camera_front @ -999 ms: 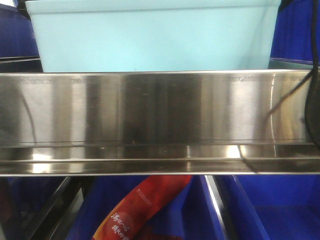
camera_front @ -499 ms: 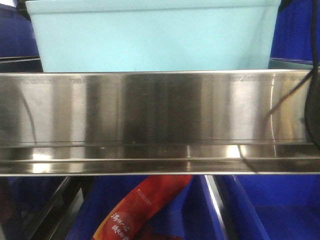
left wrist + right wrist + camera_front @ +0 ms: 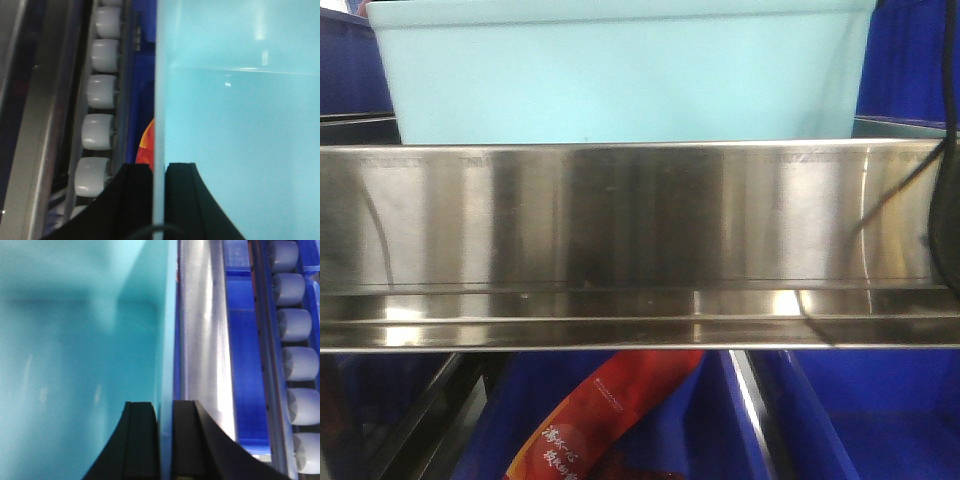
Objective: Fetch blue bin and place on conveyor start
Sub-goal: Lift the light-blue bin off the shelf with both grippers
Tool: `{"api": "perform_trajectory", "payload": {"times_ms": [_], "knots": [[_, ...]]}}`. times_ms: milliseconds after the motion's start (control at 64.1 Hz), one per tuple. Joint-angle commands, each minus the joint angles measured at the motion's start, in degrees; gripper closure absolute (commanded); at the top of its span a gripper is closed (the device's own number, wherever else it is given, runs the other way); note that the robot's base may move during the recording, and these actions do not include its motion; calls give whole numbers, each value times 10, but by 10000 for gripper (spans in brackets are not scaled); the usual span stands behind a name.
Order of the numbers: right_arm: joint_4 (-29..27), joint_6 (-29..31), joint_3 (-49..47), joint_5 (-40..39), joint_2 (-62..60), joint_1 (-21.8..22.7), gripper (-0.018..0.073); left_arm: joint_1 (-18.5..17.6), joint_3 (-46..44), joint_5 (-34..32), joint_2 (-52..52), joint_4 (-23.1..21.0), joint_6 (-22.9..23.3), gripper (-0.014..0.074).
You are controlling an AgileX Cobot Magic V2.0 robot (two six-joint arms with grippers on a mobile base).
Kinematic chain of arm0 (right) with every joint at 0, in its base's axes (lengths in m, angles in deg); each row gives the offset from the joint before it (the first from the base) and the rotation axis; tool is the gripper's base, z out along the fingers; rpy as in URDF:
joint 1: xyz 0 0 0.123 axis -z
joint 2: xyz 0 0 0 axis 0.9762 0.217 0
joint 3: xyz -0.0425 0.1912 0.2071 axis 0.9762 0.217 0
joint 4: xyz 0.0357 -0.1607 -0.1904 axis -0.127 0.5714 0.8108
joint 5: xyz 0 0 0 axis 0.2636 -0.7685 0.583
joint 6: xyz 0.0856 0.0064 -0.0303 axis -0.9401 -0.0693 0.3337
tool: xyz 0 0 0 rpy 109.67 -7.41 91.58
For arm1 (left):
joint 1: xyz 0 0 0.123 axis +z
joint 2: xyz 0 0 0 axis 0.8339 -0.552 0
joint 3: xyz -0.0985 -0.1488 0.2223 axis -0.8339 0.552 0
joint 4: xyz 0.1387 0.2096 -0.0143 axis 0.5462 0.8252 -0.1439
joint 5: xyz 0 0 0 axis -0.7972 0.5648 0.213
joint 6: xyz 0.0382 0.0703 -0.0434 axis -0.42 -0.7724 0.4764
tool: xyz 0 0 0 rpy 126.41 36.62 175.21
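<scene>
The blue bin (image 3: 620, 75), a pale turquoise tub, fills the top of the front view just behind the steel shelf rail (image 3: 640, 220). In the left wrist view my left gripper (image 3: 159, 170) is shut on the bin's left wall (image 3: 159, 100), one finger inside and one outside. The bin's inside (image 3: 240, 130) is bare. In the right wrist view my right gripper (image 3: 165, 407) is shut on the bin's right wall (image 3: 169, 330) the same way. The conveyor start is out of view.
Rows of white roller wheels (image 3: 97, 130) (image 3: 300, 365) run along both sides of the bin. Dark blue crates (image 3: 860, 420) sit below the shelf, one holding a red snack bag (image 3: 600, 415). A black cable (image 3: 895, 190) hangs at the right.
The bin has shifted a little to the left in the front view. The shelf rail and crates have not moved.
</scene>
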Motion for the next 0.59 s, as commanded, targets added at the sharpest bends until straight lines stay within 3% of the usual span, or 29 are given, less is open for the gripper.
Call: {"api": "perform_trajectory", "payload": {"times_ms": [0, 437, 578], "knots": [[9, 4, -6, 1, -3, 2, 722, 3, -1, 1, 3, 6, 5, 707], [50, -41, -6, -1, -36, -3, 722, -2, -5, 5, 34, 11, 6, 707], [73, -54, -6, -1, -73, -20, 722, -16, -5, 2, 76, 36, 20, 707]]}}
